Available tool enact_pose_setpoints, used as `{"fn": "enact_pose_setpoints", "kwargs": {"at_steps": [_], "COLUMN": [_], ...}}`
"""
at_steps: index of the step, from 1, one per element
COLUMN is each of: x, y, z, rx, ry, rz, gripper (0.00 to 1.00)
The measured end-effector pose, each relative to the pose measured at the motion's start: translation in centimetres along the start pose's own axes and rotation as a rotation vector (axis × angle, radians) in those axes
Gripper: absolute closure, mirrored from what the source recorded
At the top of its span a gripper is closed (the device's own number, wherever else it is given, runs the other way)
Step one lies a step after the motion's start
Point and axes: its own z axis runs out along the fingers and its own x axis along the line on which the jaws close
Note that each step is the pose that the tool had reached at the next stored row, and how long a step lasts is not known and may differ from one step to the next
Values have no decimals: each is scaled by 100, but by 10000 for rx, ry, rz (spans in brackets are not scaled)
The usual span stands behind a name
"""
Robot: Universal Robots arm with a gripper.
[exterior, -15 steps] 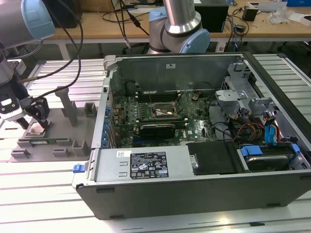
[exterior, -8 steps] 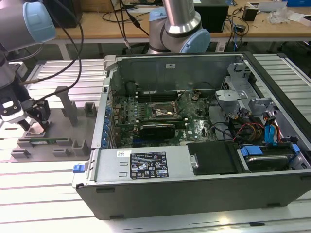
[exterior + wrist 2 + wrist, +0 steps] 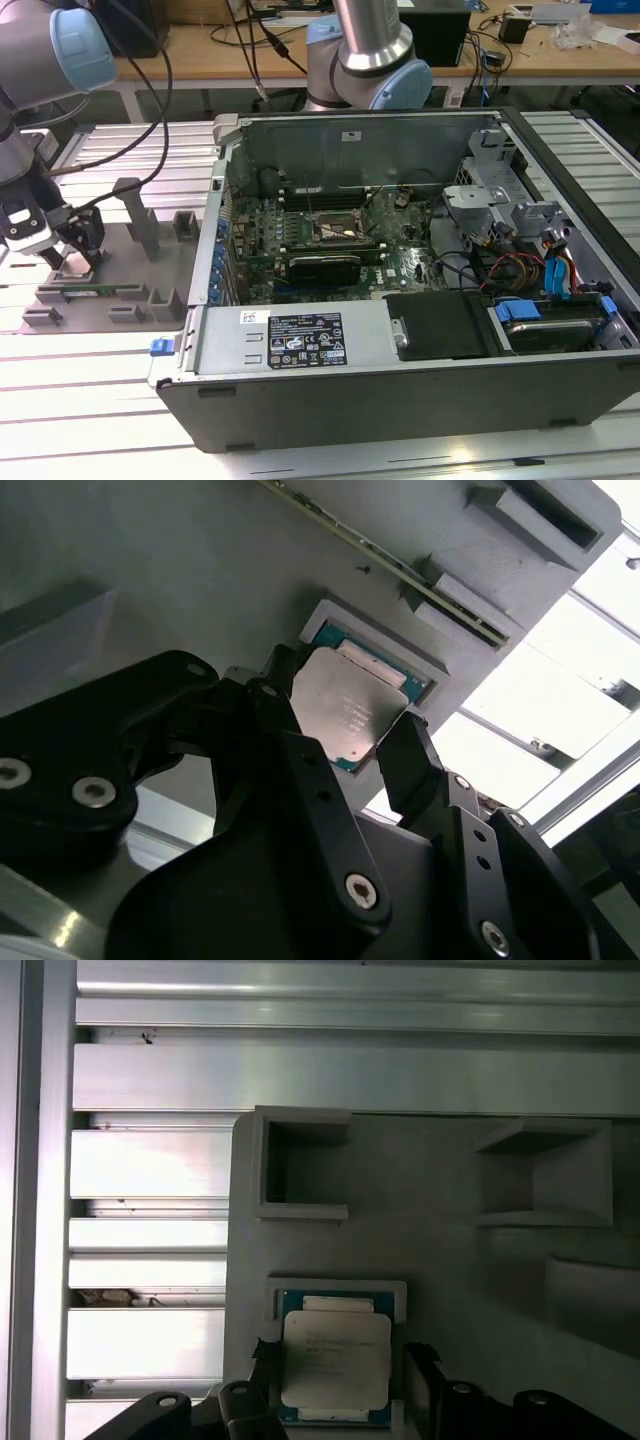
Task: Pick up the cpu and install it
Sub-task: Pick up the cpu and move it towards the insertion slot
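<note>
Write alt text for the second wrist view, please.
The open gripper straddles the cpu, a silvery square chip lying in a shallow recess of a grey fixture plate. Contact with the chip cannot be told.

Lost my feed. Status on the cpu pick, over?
Gripper open, straddling cpu. Cpu seated in grey tray pocket, not lifted. No obstruction seen.

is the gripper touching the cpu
Cannot tell. In the second wrist view the gripper straddles the cpu in its tray, but neither contact nor a gap shows plainly.
</note>
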Motion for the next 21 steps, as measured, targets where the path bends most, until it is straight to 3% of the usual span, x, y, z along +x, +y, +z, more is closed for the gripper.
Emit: {"fn": "enact_pose_setpoints", "kwargs": {"at_steps": [11, 21], "x": [36, 37], "y": [33, 35], "z": [72, 78], "rx": [-1, 0], "ry": [-3, -2], "rz": [-1, 0], "gripper": [40, 40]}}
